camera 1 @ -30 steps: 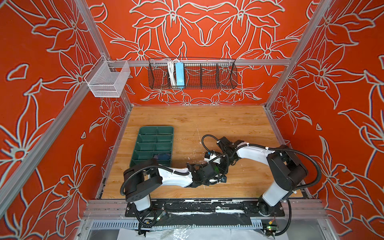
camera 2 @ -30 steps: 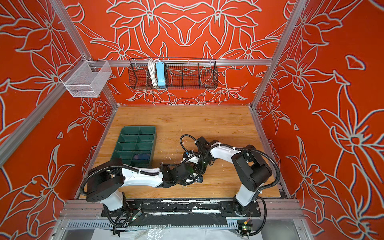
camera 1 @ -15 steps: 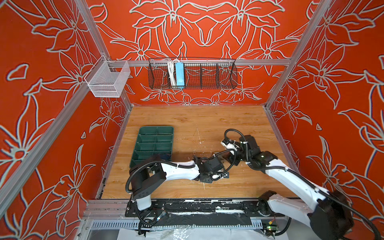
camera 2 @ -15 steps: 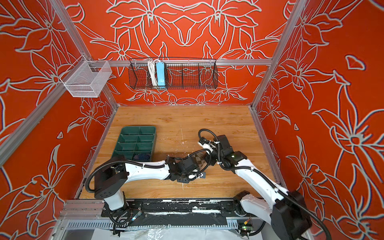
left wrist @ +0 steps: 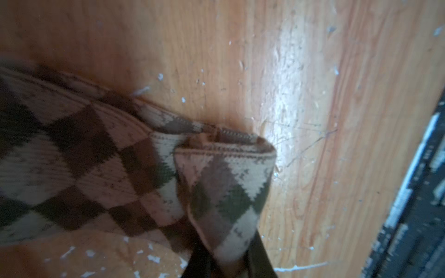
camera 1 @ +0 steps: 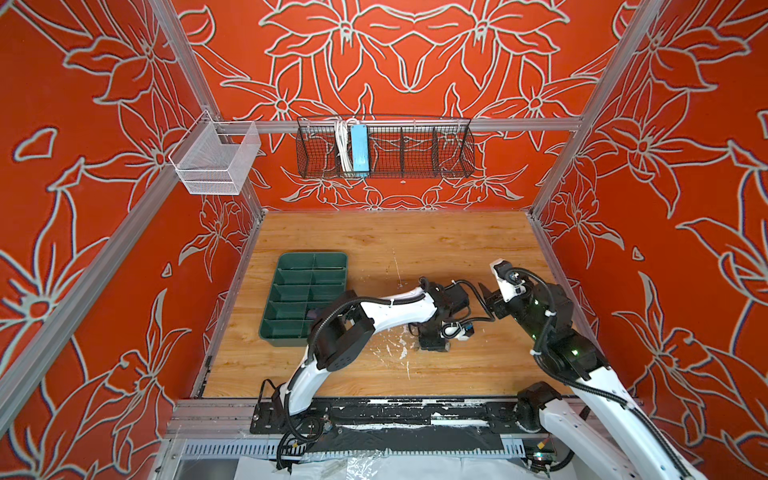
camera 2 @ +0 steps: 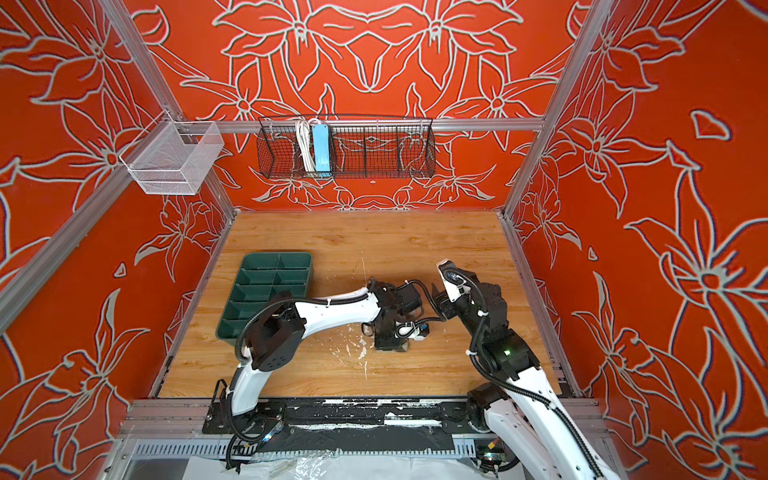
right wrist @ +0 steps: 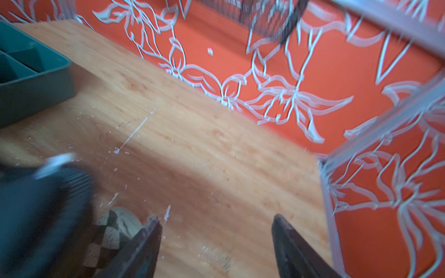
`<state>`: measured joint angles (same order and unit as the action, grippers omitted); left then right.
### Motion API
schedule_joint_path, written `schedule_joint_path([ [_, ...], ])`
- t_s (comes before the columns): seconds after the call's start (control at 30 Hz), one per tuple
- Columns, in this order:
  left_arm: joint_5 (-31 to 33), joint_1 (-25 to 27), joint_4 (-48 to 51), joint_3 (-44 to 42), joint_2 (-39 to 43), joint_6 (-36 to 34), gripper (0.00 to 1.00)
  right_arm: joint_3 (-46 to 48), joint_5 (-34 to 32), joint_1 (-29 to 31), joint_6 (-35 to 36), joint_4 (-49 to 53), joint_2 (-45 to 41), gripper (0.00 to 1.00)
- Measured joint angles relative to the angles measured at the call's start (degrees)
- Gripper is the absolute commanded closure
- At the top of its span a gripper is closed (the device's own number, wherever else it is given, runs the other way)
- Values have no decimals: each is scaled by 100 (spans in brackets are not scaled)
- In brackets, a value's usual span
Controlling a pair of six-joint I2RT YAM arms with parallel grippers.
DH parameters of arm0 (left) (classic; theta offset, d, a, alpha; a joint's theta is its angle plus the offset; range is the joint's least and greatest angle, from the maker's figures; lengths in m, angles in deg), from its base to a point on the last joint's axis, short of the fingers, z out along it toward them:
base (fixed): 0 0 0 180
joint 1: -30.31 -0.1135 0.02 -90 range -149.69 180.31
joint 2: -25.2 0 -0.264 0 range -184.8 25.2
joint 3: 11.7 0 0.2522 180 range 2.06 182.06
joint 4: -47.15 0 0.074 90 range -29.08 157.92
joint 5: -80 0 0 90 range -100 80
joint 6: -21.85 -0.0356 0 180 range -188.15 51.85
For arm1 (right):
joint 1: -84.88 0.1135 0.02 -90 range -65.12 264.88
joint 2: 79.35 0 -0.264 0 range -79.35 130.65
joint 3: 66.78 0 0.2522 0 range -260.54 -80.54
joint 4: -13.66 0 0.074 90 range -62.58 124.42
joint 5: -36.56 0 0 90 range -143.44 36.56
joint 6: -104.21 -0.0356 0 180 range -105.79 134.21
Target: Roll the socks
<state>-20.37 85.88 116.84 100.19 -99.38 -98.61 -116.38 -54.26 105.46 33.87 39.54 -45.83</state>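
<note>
- Beige-and-brown argyle sock lies on the wooden surface. In both top views it sits in the lower middle of the frame, almost wholly hidden beneath the wrist of the left arm.
- The left pincer is pinching the sock's open end. The left wrist view shows the knit doubled over into a short fold there, with the dark fingers pressed close on either side of it.
- The right pincer is spread wide and holds nothing. In both top views it hangs right of centre, just beside the left wrist. Its own blurred view shows a corner of the sock near one finger, not touching it.
- A green compartment tray stands left of centre, well apart from the sock. A purple sock can just be made out in it, and the left arm covers part of the tray.
- Step in hand, as I judge it: the roll on this sock is barely begun, with one turn at the end and the rest of the length flat.
- The next move calls for the left pincer to hold the fold tight while turning it along the sock. The free pincer should come down to steady the loose length, since soft knit readily springs open.
</note>
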Motion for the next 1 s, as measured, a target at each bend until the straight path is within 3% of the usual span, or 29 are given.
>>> schedule_joint_path([
  [0.13,-776,-393,575,586,-446,236,94,-83,702,7,767,332,-470,27],
  [0.3,-1353,-656,1051,1054,-837,468,93,-404,1825,37,1847,1290,-455,29],
  [0.43,-1563,-741,1237,1239,-990,544,93,-492,2288,529,2208,1956,-144,30],
  [0.6,-1729,-802,1412,1416,-1134,592,92,-221,1296,2297,2159,2293,944,27],
  [0.67,-1753,-817,1434,1434,-1147,592,92,-2,909,2691,2055,2184,1397,27],
  [1.0,-1735,-839,1423,1434,-1150,553,90,330,-638,3003,1521,710,3392,32],
])
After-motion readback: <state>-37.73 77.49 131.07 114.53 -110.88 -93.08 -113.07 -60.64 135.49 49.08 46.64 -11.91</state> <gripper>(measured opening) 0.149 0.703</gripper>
